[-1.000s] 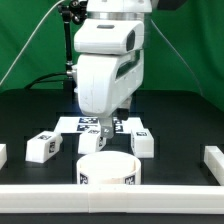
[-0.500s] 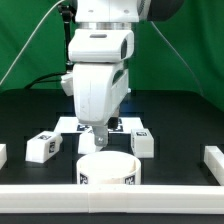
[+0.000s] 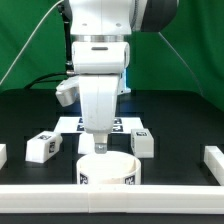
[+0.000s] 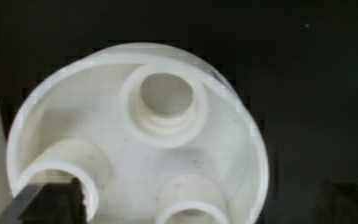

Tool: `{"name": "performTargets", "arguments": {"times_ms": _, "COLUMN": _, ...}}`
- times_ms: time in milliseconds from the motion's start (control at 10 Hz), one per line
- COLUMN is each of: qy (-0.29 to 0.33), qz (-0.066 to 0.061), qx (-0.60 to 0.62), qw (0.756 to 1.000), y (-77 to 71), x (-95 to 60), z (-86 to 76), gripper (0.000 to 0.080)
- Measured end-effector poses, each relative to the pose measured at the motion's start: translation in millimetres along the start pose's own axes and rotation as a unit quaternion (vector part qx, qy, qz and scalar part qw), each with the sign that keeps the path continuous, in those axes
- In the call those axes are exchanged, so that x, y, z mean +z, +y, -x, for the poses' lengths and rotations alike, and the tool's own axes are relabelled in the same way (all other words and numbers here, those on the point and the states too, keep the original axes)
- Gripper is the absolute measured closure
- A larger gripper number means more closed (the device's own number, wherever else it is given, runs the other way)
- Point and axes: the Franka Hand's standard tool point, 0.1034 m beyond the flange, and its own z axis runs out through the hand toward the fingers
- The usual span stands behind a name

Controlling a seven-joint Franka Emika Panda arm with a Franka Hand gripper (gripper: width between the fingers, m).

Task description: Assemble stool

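Observation:
The stool's round white seat [image 3: 107, 172] lies near the table's front edge, its underside up. In the wrist view the seat [image 4: 140, 150] fills the picture and shows three round sockets. My gripper [image 3: 101, 145] hangs straight down just above the seat's rear rim and holds nothing. In the wrist view one dark finger [image 4: 43, 198] shows over the seat's edge, and the jaws look spread. One white tagged leg [image 3: 41, 147] lies to the exterior view's left, another leg [image 3: 143, 143] to its right. A third leg [image 3: 88, 143] is partly hidden behind the gripper.
The marker board [image 3: 68, 124] lies behind the gripper. White border rails run along the front [image 3: 110, 198] and stand at the right [image 3: 212, 160] and left [image 3: 3, 155] edges. A green backdrop stands behind the table.
The arm's wrist has turned and swung toward the exterior view's left. The gripper has come down closer to the seat's rear rim. The seat and legs have not moved.

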Motion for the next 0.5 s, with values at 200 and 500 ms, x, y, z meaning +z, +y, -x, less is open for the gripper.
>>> {"name": "performTargets", "arguments": {"times_ms": 200, "qy": 0.0, "qz": 0.0, "qx": -0.003, "qw": 1.0, "y": -1.9, "x": 1.9, "z": -0.5, "gripper": 0.015}}
{"name": "performTargets", "arguments": {"times_ms": 500, "qy": 0.006, "qz": 0.001, "qx": -0.011, "qw": 1.0, "y": -17.4, "x": 15.0, "z": -11.4, "gripper": 0.015}}
